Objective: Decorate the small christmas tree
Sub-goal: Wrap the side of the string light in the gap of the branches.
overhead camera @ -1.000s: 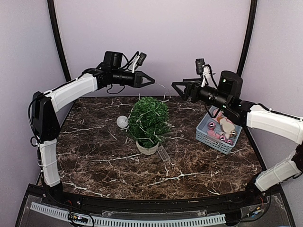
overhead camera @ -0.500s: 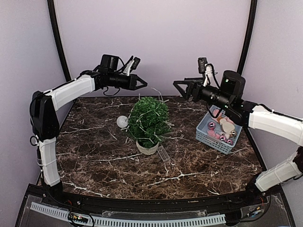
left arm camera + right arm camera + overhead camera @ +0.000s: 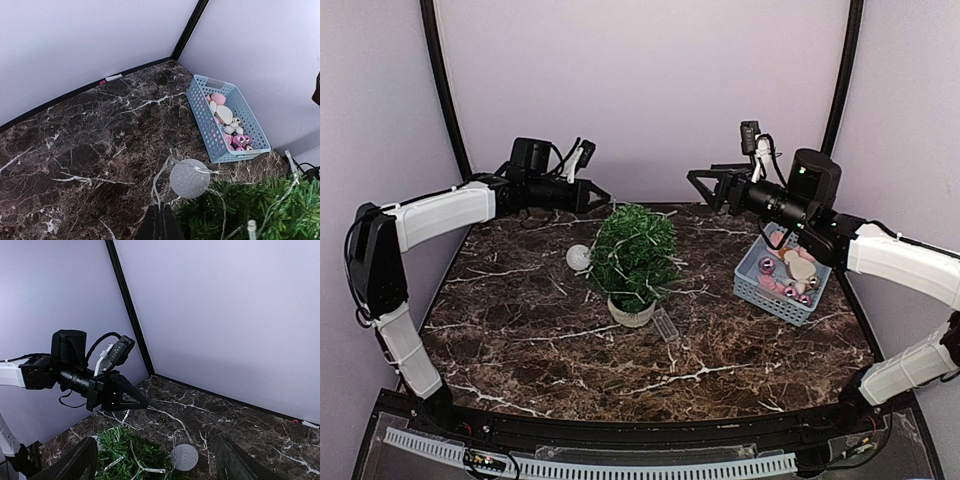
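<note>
The small christmas tree (image 3: 633,255) stands in a pale pot (image 3: 631,312) at the table's middle, with a thin light string draped over it. My left gripper (image 3: 604,195) is high behind the tree's left side, shut on the string's wire (image 3: 156,186). In the left wrist view its fingers (image 3: 161,224) pinch the wire, and a white textured ball (image 3: 189,178) lies beyond them on the table behind the tree (image 3: 250,212). My right gripper (image 3: 702,188) is open and empty, high behind the tree's right side. Its view shows the left gripper (image 3: 142,404), the ball (image 3: 184,457) and the tree top (image 3: 125,452).
A blue basket (image 3: 760,288) with pink, white and silver ornaments stands at the right, also in the left wrist view (image 3: 202,117). Another white ball (image 3: 579,257) lies left of the tree. A small clear plastic piece (image 3: 666,326) lies in front of the pot.
My left gripper has drawn back to the left and slightly down, still pinching the wire. My right gripper has hardly moved.
</note>
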You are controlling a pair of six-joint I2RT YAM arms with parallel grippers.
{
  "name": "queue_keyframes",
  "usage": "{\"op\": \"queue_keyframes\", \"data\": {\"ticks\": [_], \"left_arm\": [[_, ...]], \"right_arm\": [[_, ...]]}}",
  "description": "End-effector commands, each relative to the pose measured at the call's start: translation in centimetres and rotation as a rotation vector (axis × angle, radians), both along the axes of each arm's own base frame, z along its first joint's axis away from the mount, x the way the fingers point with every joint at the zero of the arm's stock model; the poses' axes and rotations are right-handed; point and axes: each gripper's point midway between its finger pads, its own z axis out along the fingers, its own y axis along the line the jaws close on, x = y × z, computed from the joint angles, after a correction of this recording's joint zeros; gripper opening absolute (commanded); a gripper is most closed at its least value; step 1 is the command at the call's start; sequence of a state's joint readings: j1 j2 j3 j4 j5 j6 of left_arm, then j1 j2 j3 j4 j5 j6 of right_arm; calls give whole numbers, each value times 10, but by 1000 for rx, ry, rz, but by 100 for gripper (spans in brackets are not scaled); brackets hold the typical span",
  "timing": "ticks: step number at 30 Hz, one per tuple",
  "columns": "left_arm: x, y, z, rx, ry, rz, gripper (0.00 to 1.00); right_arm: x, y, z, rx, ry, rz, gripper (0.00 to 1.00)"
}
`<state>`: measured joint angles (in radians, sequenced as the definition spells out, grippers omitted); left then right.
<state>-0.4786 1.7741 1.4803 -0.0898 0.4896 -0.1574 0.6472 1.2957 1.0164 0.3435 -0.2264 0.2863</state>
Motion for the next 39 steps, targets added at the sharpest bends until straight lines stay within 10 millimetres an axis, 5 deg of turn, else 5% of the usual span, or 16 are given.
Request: {"op": "queue_keyframes", "data": {"ticks": [1, 10, 20, 29, 39], "left_arm": [[-5, 13, 37, -49, -101, 55, 0], [-23, 22, 33, -67, -87, 67, 0], [-35, 28, 21, -67, -60, 72, 0], [-43, 29, 29, -95, -64, 58, 0], [-54, 36, 20, -94, -37, 72, 0]], "right_arm": [[-6, -2, 12, 26, -33, 4, 82], [-8, 2, 11, 13, -23, 22, 82], [-28, 47, -16, -178, -50, 126, 84], [-31, 56, -39, -274, -40, 86, 82], [-27, 70, -40, -304, -48, 67, 81]]}}
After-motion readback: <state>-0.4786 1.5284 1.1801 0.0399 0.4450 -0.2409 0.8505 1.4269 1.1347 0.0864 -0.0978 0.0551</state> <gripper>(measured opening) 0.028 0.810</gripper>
